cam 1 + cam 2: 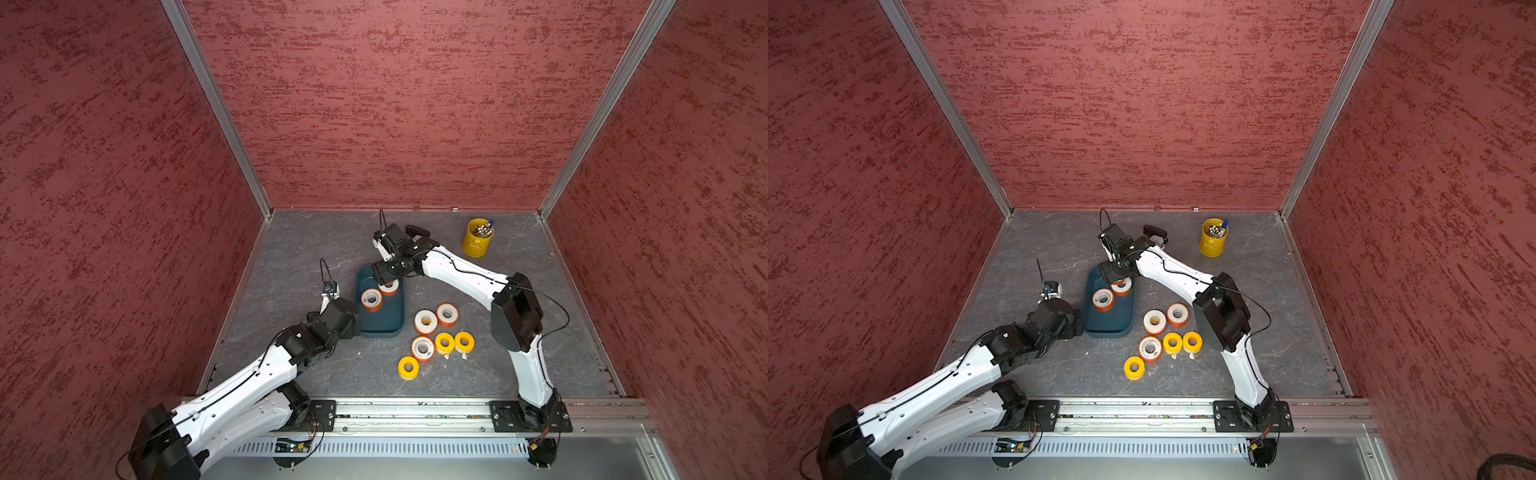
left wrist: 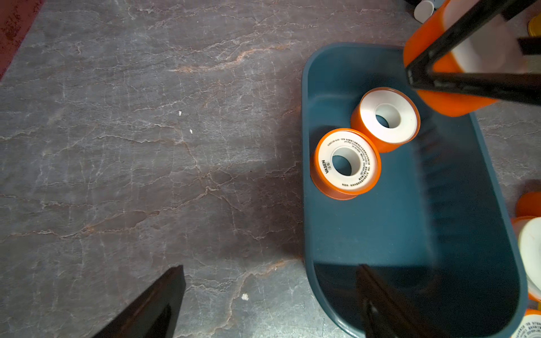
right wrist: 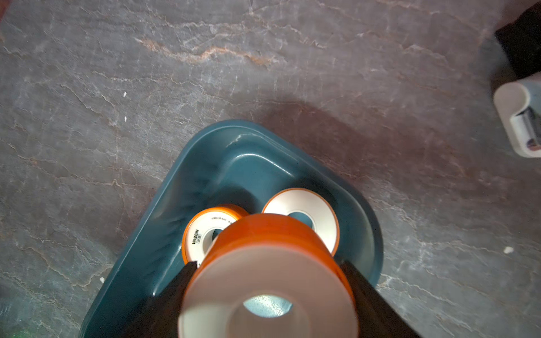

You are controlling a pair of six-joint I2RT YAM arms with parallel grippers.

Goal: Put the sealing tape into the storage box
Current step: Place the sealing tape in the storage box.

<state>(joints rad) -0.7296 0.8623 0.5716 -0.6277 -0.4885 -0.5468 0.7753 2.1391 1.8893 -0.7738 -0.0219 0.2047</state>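
Right end effector holds orange roll above storage box far end; labelled roll and plain roll close below. Left end effector wide, empty.

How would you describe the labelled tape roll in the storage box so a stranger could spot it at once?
Find the dark teal storage box mid-table. Two orange-sided sealing tape rolls lie flat inside; take the labelled roll, nearer the left arm. Its white face carries printed text, including VASEN, whereas the plain roll beside it is blank.
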